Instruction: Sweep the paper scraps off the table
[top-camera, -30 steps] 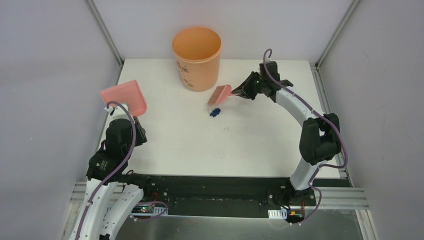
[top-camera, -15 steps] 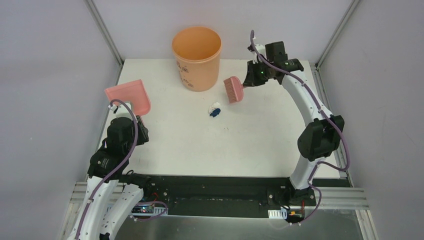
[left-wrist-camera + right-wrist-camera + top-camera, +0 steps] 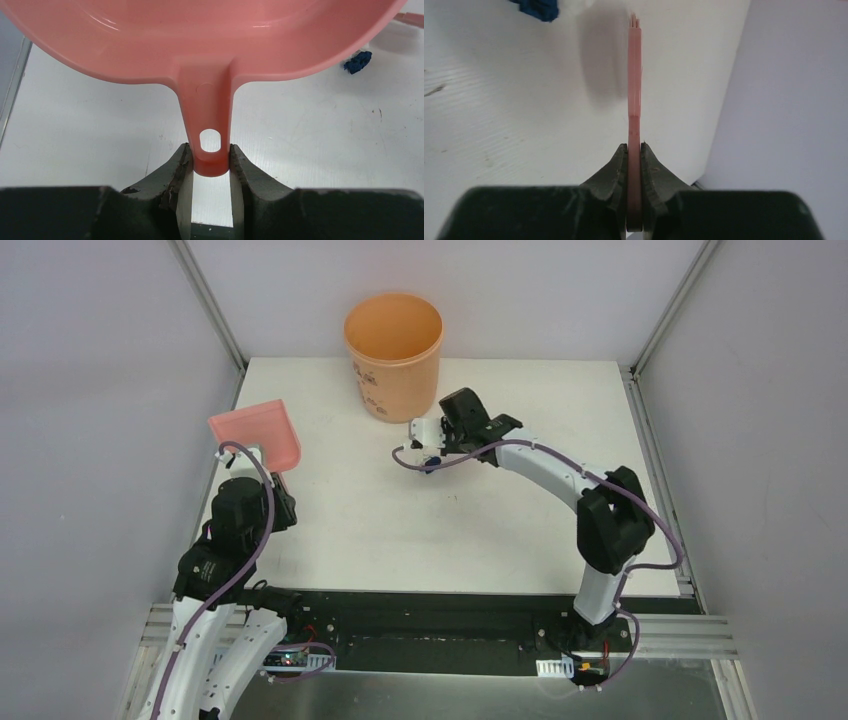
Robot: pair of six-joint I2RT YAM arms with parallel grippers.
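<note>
The right claw (image 3: 634, 150), clamped on the pink brush (image 3: 634, 75), has turned round near the paper scraps (image 3: 538, 7); the left claw (image 3: 211, 155) grips the dustpan (image 3: 200, 40) handle.

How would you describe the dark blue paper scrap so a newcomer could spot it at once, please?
Find the orange bucket at the far edge of the table. In front of it, slightly right, the dark blue paper scrap lies near the pink brush. It is tiny and dark blue, unlike the larger pink and orange things.

White table (image 3: 480, 540) w/ orange bucket (image 3: 394, 355), paper scraps (image 3: 357, 61).
</note>
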